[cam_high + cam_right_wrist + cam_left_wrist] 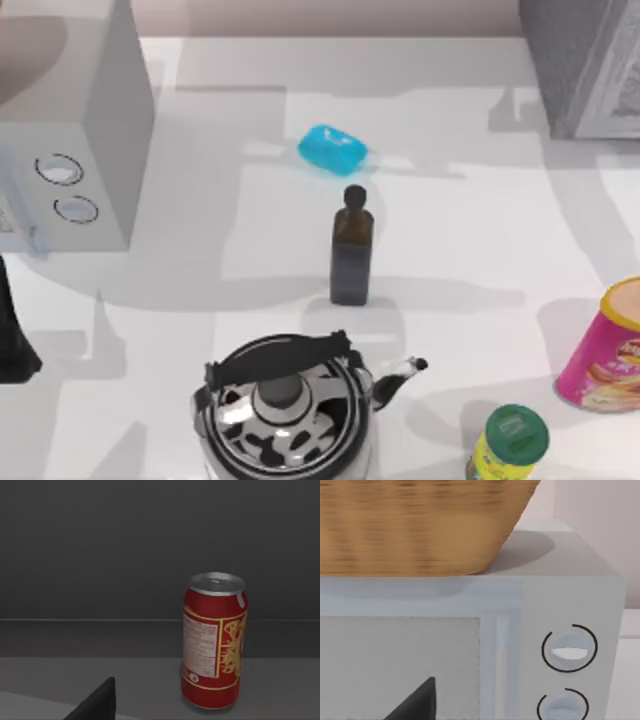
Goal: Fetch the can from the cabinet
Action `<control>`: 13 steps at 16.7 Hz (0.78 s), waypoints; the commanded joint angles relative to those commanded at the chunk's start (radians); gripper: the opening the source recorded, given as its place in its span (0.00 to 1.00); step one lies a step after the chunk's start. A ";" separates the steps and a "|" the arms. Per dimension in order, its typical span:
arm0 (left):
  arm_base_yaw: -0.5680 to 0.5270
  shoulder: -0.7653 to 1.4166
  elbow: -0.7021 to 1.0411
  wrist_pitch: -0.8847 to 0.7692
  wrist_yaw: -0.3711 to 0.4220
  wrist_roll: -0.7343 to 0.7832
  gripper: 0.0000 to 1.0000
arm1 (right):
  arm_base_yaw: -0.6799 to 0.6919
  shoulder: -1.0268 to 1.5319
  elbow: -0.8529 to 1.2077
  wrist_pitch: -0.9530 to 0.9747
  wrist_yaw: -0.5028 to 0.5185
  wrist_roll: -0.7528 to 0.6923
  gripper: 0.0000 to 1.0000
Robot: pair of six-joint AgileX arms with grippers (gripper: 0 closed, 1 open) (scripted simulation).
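A red can [214,641] with gold print and a silver top stands upright on the grey shelf inside the dark cabinet [125,555]. A black part of my right gripper [97,705] shows low in the right wrist view, short of the can and off to one side, not touching it. From above, the grey cabinet [585,65] sits at the table's far right corner. My left arm [12,330] is parked at the left edge, with its gripper [415,705] facing the microwave door.
A white microwave [70,150] with two dials stands far left, a wicker basket [415,525] on top. Mid-table are a blue soap [333,148], a dark bottle [351,250] and a black-and-white kettle [290,410]. A pink tub [605,350] and a green-lidded jar [510,445] stand front right.
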 joint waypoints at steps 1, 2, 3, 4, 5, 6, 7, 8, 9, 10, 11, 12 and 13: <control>0.000 0.000 0.000 0.000 0.000 0.000 1.00 | 0.000 0.000 0.000 0.000 0.000 0.000 1.00; 0.000 0.000 0.000 0.000 0.000 0.000 1.00 | 0.000 0.000 0.000 0.000 0.000 0.000 1.00; 0.000 0.000 0.000 0.000 0.000 0.000 1.00 | -0.004 -0.004 -0.003 0.002 -0.001 0.000 1.00; 0.000 0.000 0.000 0.000 0.000 0.000 1.00 | -0.005 0.000 -0.006 0.005 -0.001 0.000 1.00; 0.000 0.000 0.000 0.000 0.000 0.000 1.00 | -0.006 0.009 -0.016 0.019 0.000 -0.001 1.00; 0.000 0.000 0.000 0.000 0.000 0.000 1.00 | -0.006 0.020 -0.027 0.041 -0.001 -0.001 1.00; 0.000 0.000 0.000 0.000 0.000 0.000 1.00 | -0.006 0.030 -0.037 0.069 -0.001 -0.001 1.00; 0.000 0.000 0.000 0.000 0.000 0.000 1.00 | -0.007 0.039 -0.047 0.101 -0.001 -0.002 1.00; 0.000 0.000 0.000 0.000 0.000 0.000 1.00 | -0.008 0.050 -0.058 0.132 0.000 -0.002 1.00; 0.000 0.000 0.000 0.000 0.000 0.000 1.00 | -0.009 0.063 -0.071 0.154 0.000 -0.003 1.00; 0.000 0.000 0.000 0.000 0.000 0.000 1.00 | -0.010 0.072 -0.080 0.165 0.000 -0.004 1.00; 0.000 0.000 0.000 0.000 0.000 0.000 1.00 | -0.010 0.073 -0.082 0.167 0.000 -0.004 1.00; 0.000 0.000 0.000 0.000 0.000 0.000 1.00 | -0.010 0.073 -0.082 0.167 0.000 -0.004 1.00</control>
